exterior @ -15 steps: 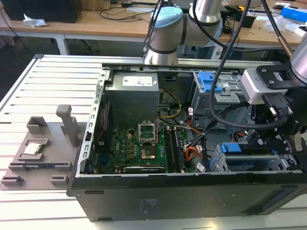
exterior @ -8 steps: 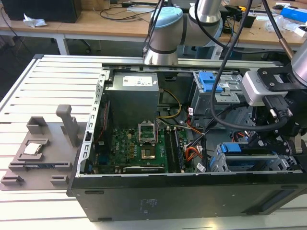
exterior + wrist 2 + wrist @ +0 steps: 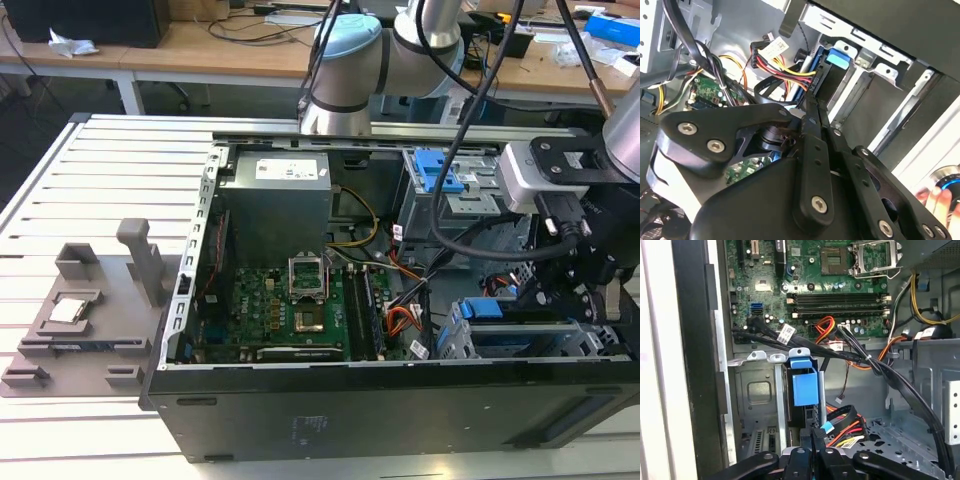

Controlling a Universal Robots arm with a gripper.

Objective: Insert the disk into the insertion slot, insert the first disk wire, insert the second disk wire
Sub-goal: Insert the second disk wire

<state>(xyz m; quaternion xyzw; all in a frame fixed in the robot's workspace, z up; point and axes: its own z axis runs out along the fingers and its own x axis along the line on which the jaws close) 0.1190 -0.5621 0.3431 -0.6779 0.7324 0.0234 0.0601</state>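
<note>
Computer case: one, open, on the slatted table
Circuit board: one
Power supply box: one
Robot arm: one
Gripper: one
Grey holder: one, at the table's edge on the exterior view's left
Blue latches: two

White slatted aluminium table, cluttered wooden workbenches behind, dark floor beneath them.

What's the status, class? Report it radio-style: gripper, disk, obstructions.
Gripper down by the insertion slot. Disk seated in slot, blue carrier showing. Coloured wire bundle crowding the gripper tip.
</note>
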